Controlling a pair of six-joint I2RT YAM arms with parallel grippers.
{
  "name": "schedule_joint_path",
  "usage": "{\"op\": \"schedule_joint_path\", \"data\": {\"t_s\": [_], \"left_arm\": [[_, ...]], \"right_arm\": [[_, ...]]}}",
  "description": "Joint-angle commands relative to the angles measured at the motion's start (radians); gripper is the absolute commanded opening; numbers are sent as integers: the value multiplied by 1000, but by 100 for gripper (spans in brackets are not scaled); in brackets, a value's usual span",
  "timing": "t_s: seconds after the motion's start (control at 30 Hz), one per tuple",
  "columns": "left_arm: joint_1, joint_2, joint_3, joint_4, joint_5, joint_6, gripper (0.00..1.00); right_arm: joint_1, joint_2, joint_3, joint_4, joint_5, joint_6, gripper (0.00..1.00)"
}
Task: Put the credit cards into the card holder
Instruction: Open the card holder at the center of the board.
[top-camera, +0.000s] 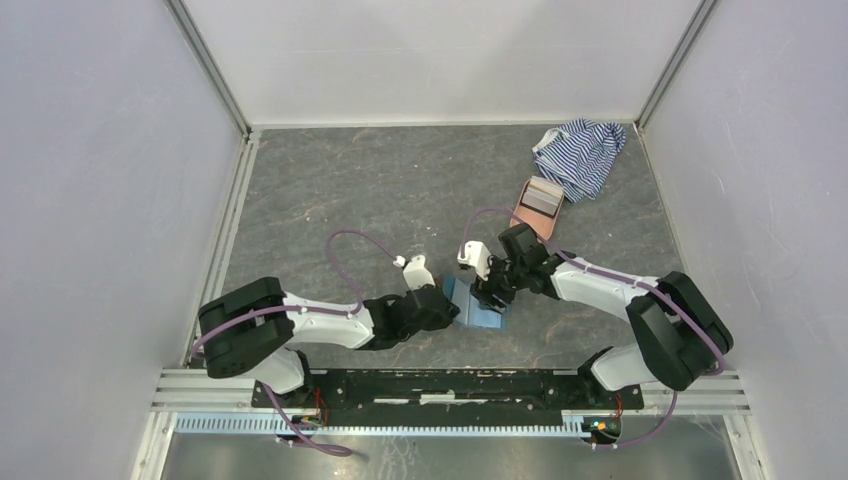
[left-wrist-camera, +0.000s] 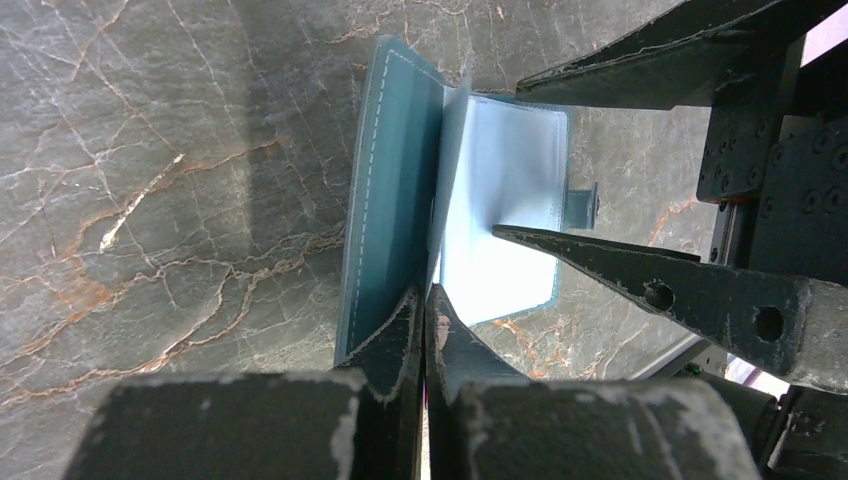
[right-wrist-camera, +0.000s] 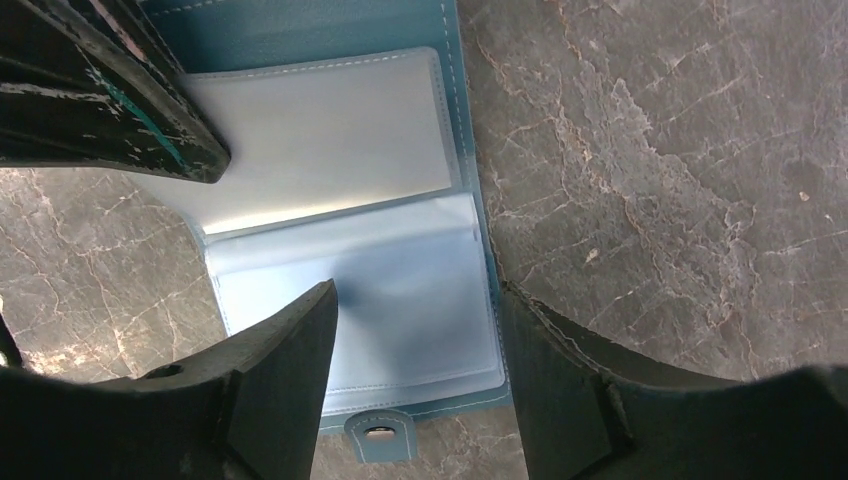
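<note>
Left gripper (left-wrist-camera: 425, 300) is clamped on a raised pale sleeve of the open card holder (left-wrist-camera: 390, 180), right gripper (right-wrist-camera: 415, 295) spread wide over its pale sleeves; credit cards (top-camera: 544, 196) are seen in a pink case (top-camera: 530, 218) well beyond it.

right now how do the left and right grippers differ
The left gripper has jaws shut, the right gripper open. The left grips the edge of a pale sleeve in the small teal-blue folding card holder; the right holds nothing, poised over its pale sleeves. Both are black.
</note>
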Motion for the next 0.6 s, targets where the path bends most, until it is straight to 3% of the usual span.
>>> {"op": "schedule_joint_path", "data": {"t_s": [0.0,0.13,0.23,0.43,0.57], "left_arm": [[-7,-37,-24,47,-1,-56,2],[-6,-38,-42,61,4,-63,2],[-4,-39,-60,79,10,-74,2],[1,-37,-90,109,22,-106,2],[8,-29,-101,130,37,-127,2]], "right_arm": [[20,23,-15,31,102,-16,67],[32,39,-15,27,118,-22,65],[34,45,-16,17,120,-29,53],[33,29,-9,15,150,-35,42],[26,14,0,6,154,-38,44]]}}
